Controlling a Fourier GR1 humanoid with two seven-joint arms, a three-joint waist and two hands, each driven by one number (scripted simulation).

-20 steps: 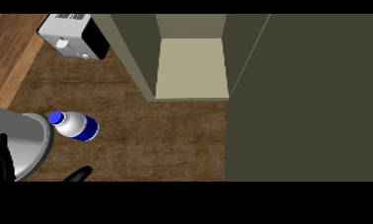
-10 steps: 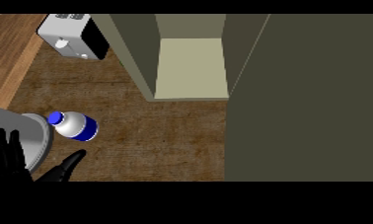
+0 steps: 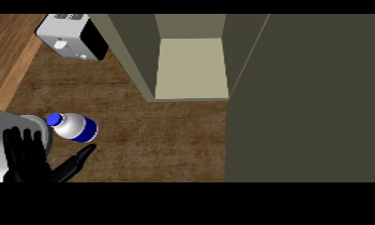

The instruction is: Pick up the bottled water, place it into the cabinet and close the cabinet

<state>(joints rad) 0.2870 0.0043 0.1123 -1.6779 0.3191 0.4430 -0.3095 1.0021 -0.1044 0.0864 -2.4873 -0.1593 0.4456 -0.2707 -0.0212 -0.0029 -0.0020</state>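
Black left hand at the lower left corner of the view, fingers straight and spread, thumb angled out to the right, holding nothing. Just beyond the fingertips, slightly right, small clear plastic bottled water with blue cap and blue label band, standing on the brown wooden counter near its left edge, apart from the hand, not yet touched. Probably light, rigid enough for a wrap, though smooth and rounded, so likely to slip or tip if nudged at the cap; best taken round the labelled middle, thumb on one side and fingers on the other. Beside the bottle, a grey rounded object partly hidden behind the hand, identity unclear. Farther back, toward the counter's rear left corner, a white and black toaster-like appliance. At centre rear, the olive open cabinet with pale floor, door swung out across the right side. Right hand not visible.
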